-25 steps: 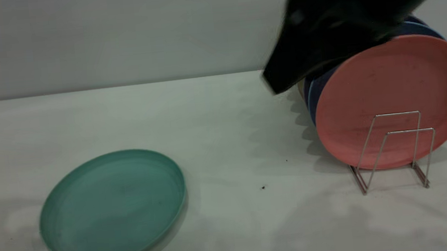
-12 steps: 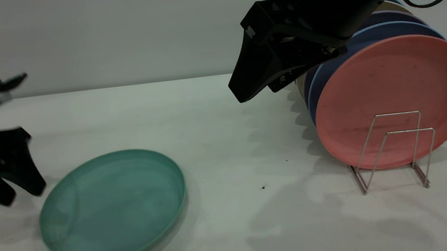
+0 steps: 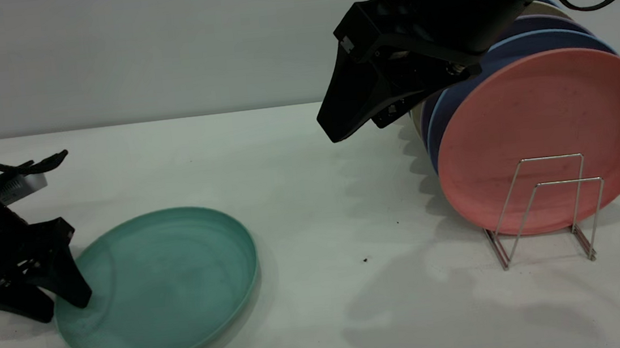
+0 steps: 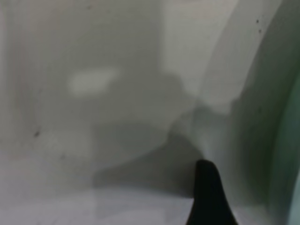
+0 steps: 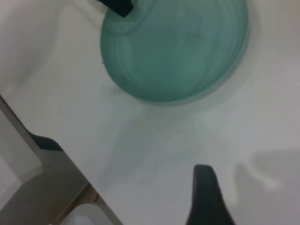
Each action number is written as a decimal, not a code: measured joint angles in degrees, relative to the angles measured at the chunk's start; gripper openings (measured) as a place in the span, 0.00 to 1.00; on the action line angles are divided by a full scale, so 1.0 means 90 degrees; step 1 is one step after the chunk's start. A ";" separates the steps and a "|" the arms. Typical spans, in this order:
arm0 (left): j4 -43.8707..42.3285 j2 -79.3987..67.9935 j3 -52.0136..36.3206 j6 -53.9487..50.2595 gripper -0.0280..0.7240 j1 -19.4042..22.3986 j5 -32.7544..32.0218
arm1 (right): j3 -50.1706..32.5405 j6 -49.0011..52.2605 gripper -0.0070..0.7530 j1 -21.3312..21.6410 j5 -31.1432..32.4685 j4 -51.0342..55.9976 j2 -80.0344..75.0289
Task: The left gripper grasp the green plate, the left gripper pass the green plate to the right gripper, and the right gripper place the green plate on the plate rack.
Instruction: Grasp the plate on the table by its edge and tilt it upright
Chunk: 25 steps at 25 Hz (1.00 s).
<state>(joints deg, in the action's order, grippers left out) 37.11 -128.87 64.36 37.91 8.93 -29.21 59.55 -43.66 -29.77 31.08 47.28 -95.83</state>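
Observation:
The green plate (image 3: 167, 284) lies flat on the white table at the front left. It also shows in the right wrist view (image 5: 176, 47). My left gripper (image 3: 61, 307) is open and low at the plate's left edge, with one finger over the rim and the other outside it. In the left wrist view one finger (image 4: 208, 197) shows beside the plate's rim (image 4: 286, 140). My right gripper (image 3: 358, 128) is open and empty, high above the table to the left of the plate rack (image 3: 546, 202). One of its fingers (image 5: 206, 201) shows over bare table.
A salmon-pink plate (image 3: 545, 140) stands upright in the rack, with dark blue plates (image 3: 451, 109) stacked behind it. Two wire loops at the rack's front hold nothing between them. The table's edge (image 5: 51, 154) shows in the right wrist view.
My left gripper came in from the left and dropped to the green plate's left rim. My right arm swung out to the left earlier and has held still since.

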 joint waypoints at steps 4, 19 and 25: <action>0.0595 -0.0100 0.0006 0.0466 0.62 0.0000 0.0006 | 0.0000 0.0000 0.68 0.0000 0.0000 0.0001 0.0000; 0.0966 0.0007 0.0048 0.1218 0.07 0.0000 -0.0128 | 0.0000 0.0150 0.68 0.0000 0.0188 0.0001 0.0000; 0.1231 0.0885 0.0036 0.2962 0.07 0.0000 -0.0574 | 0.0084 0.0159 0.68 0.0135 0.0030 0.0001 -0.0059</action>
<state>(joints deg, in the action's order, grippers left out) 48.20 -120.91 64.69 64.58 8.93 -34.38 60.31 -42.23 -28.55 31.35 47.29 -96.36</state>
